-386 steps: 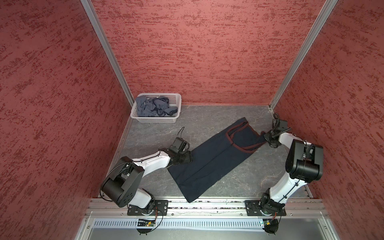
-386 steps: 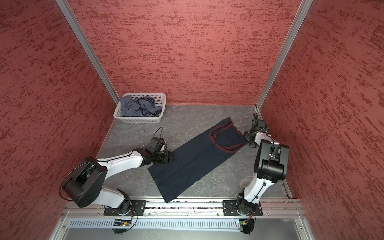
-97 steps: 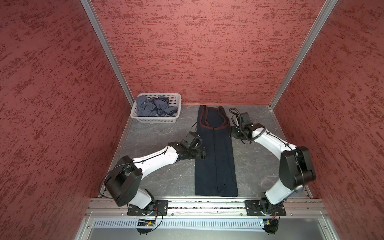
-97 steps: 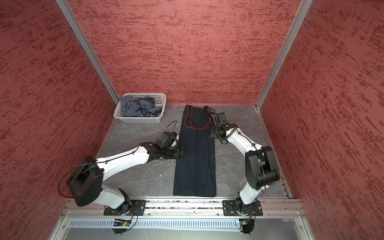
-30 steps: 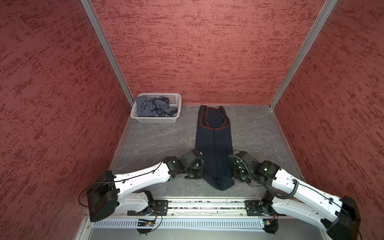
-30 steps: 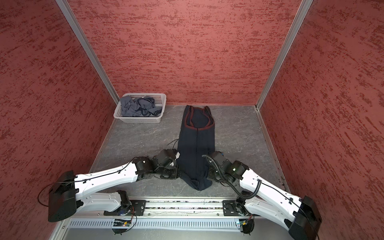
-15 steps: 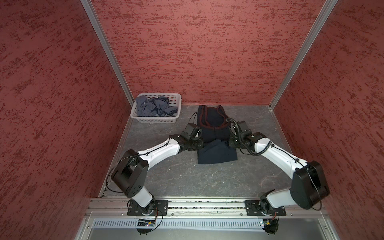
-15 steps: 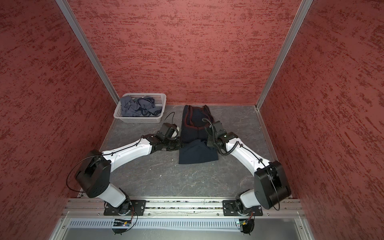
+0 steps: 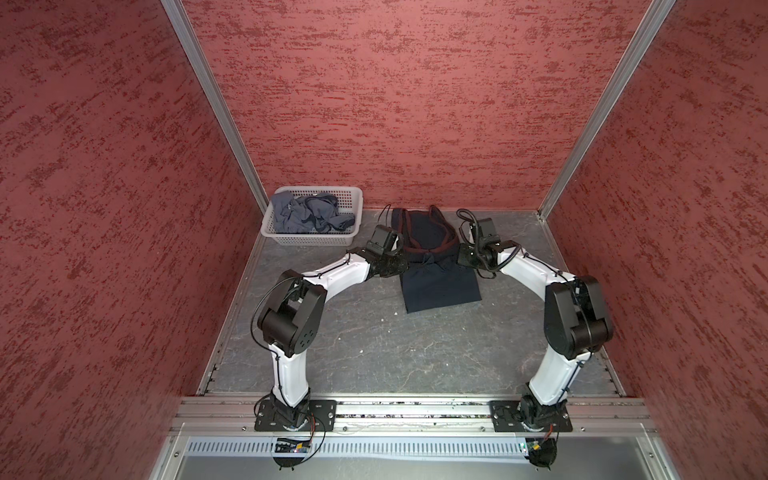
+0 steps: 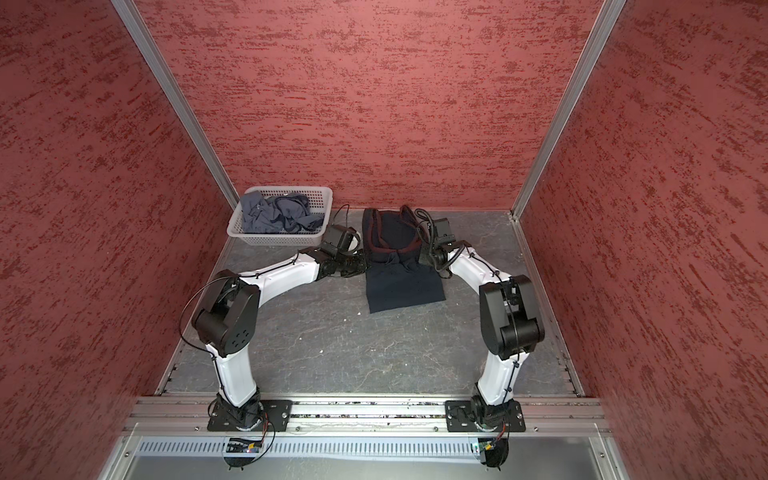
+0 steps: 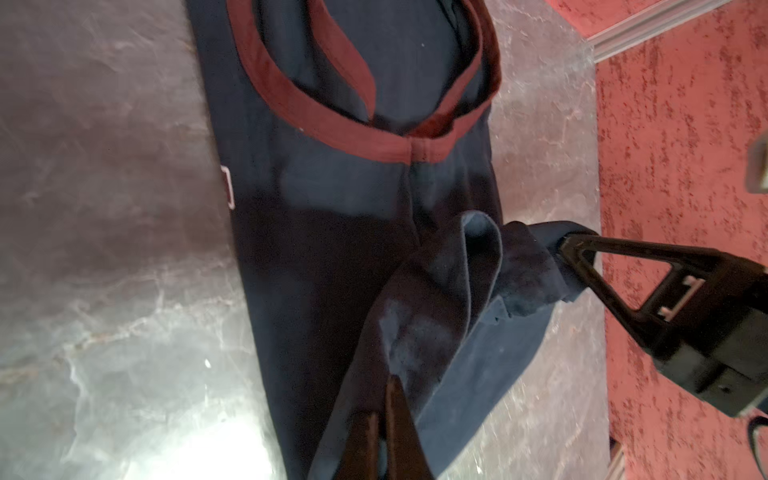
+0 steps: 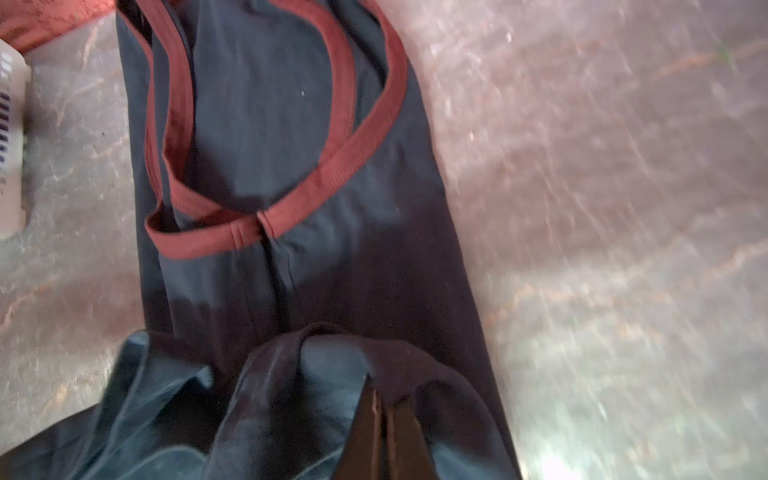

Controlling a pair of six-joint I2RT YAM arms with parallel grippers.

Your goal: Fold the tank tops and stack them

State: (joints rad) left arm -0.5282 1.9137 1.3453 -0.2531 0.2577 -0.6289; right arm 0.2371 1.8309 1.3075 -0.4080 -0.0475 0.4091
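The 2 top views sit side by side high above the front rail (image 9: 415, 409), looking steeply down toward the back wall (image 9: 395, 104); both take in the whole floor (image 9: 374, 345) and the basket (image 9: 309, 240). The left wrist camera looks close along the left gripper (image 11: 388, 386), the right one along the right gripper (image 12: 380, 399); both share the navy tank top (image 11: 324, 249) and its maroon trim (image 12: 357, 156).
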